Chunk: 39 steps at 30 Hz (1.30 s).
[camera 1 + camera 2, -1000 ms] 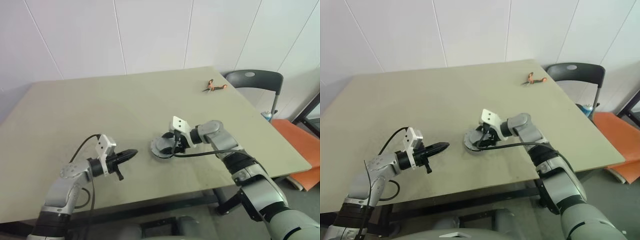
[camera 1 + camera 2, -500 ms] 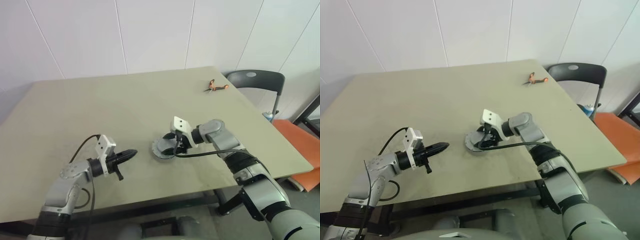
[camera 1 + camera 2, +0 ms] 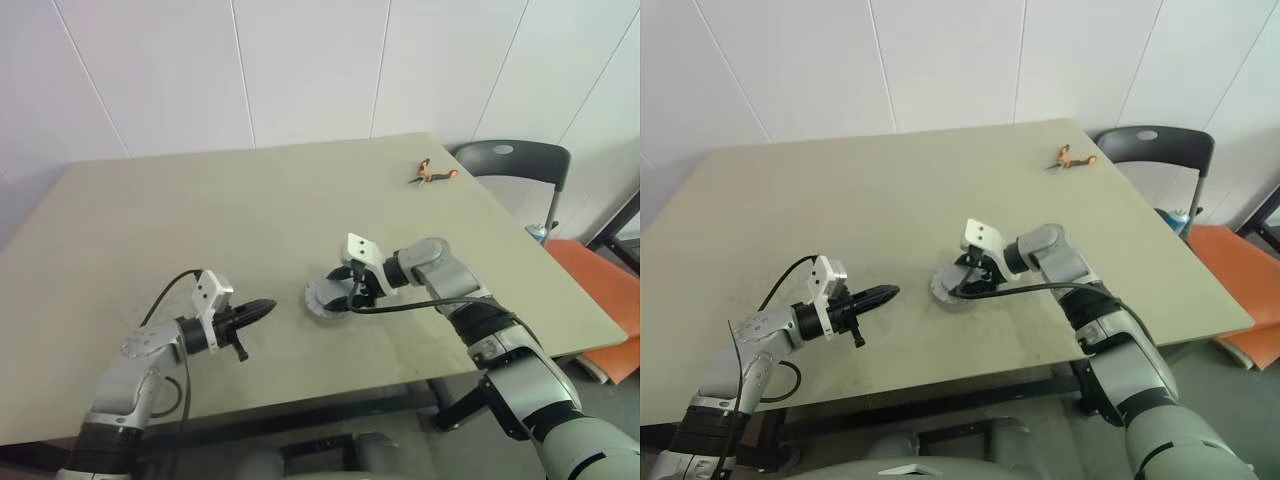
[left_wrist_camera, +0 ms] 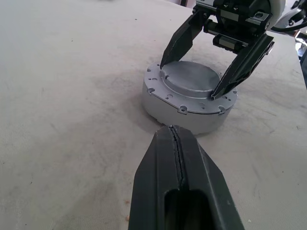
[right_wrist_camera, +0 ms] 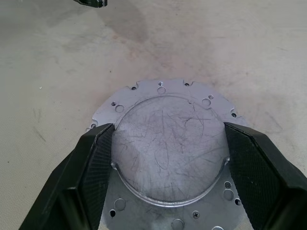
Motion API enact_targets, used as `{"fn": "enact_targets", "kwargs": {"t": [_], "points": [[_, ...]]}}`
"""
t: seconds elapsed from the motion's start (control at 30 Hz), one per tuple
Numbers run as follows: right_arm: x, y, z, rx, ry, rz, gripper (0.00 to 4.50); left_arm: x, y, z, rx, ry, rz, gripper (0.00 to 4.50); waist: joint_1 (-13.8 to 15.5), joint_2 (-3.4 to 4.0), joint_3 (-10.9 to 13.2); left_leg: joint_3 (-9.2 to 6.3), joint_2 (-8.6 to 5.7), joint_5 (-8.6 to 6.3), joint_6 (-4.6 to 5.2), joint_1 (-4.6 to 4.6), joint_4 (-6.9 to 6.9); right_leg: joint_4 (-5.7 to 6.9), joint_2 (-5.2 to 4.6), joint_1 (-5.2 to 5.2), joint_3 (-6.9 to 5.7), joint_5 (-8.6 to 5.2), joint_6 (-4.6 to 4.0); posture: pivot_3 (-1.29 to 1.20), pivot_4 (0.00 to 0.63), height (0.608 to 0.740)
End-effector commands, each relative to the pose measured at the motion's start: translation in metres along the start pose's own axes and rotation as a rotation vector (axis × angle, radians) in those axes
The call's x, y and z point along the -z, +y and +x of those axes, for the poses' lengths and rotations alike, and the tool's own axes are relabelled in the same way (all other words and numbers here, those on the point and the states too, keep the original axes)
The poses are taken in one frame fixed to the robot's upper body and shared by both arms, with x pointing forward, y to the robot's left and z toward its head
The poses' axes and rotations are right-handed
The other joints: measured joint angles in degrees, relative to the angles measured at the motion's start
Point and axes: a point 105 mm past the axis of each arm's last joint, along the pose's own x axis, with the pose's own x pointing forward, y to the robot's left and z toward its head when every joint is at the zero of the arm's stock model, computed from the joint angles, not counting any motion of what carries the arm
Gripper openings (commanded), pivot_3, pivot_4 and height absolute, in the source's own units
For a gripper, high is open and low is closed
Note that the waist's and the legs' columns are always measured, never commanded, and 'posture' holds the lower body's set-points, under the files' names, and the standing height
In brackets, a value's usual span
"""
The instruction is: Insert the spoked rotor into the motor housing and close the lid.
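Observation:
The lid (image 5: 170, 143), a round grey metal disc with a raised centre and screw holes around its flange, lies flat on top of the motor housing (image 4: 168, 108), a pale round unit near the table's middle. My right gripper (image 3: 345, 293) reaches in from the right and grips the lid's raised centre, one black finger (image 5: 96, 163) against each side. A short way to the left, my left gripper (image 3: 262, 306) is shut and empty, with its tip pointing at the housing. The spoked rotor is hidden.
Orange-handled pliers (image 3: 432, 174) lie at the table's far right corner. A dark chair (image 3: 510, 160) stands beyond that corner. The table's front edge (image 3: 330, 395) runs close below both arms.

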Motion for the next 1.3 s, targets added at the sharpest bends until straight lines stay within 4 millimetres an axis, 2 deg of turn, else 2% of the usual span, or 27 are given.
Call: {"fn": "enact_targets", "kwargs": {"t": [0.03, 0.33, 0.47, 0.6, 0.8, 1.13, 1.3], "points": [[0.019, -0.002, -0.003, 0.019, 0.075, 0.020, 3.19, -0.007, 0.000, 0.000, 0.005, -0.019, 0.034, 0.00, 0.0, 0.00, 0.0, 0.00, 0.00, 0.00, 0.00, 0.00, 0.00, 0.00, 0.00, 0.01, 0.00, 0.00, 0.00, 0.00, 0.000, 0.740], [0.037, -0.002, -0.001, 0.050, 0.125, 0.031, 3.19, -0.010, -0.002, 0.008, 0.040, -0.002, 0.058, 0.00, 0.0, 0.01, 0.0, -0.01, 0.00, 0.00, 0.00, 0.29, 0.01, 0.00, 0.00, 0.31, 0.00, -0.13, 0.17, 0.00, 0.000, 0.740], [0.050, 0.010, -0.001, -0.005, 0.146, 0.109, 3.19, -0.016, -0.004, 0.020, 0.077, -0.008, 0.073, 0.00, 0.1, 0.09, -0.1, -0.13, 0.02, -0.01, 0.00, 0.91, -0.09, -0.37, 0.01, 1.01, -0.14, -0.18, 0.15, 0.00, 0.000, 0.740], [0.061, 0.015, -0.002, -0.013, 0.171, 0.137, 3.19, -0.027, -0.006, 0.041, 0.137, -0.028, 0.096, 0.00, 0.6, 0.20, -0.2, -0.15, -0.04, -0.02, -0.01, 0.92, -0.12, -0.69, -0.07, 1.20, -0.17, -0.20, 0.18, 0.00, 0.000, 0.740], [0.060, 0.013, -0.003, -0.002, 0.166, 0.135, 3.19, -0.035, -0.008, 0.064, 0.215, -0.035, 0.101, 0.00, 1.1, 0.17, -0.3, -0.15, -0.12, -0.04, 0.02, 0.94, -0.13, -0.74, -0.12, 1.27, -0.13, -0.22, 0.22, 0.00, 0.000, 0.740], [0.056, 0.014, -0.003, 0.011, 0.153, 0.119, 3.19, -0.016, -0.018, 0.085, 0.303, 0.013, 0.082, 0.00, 1.3, 0.17, -0.3, -0.17, -0.09, -0.04, 0.02, 0.96, -0.14, -0.73, -0.06, 1.27, -0.15, -0.23, 0.23, 0.00, 0.000, 0.740], [0.055, 0.015, -0.003, 0.017, 0.149, 0.118, 3.19, -0.017, -0.025, 0.094, 0.297, -0.037, 0.064, 0.00, 1.4, 0.17, -0.3, -0.19, -0.08, -0.04, 0.02, 0.95, -0.15, -0.73, -0.06, 1.27, -0.15, -0.23, 0.23, 0.00, 0.000, 0.740]]}}
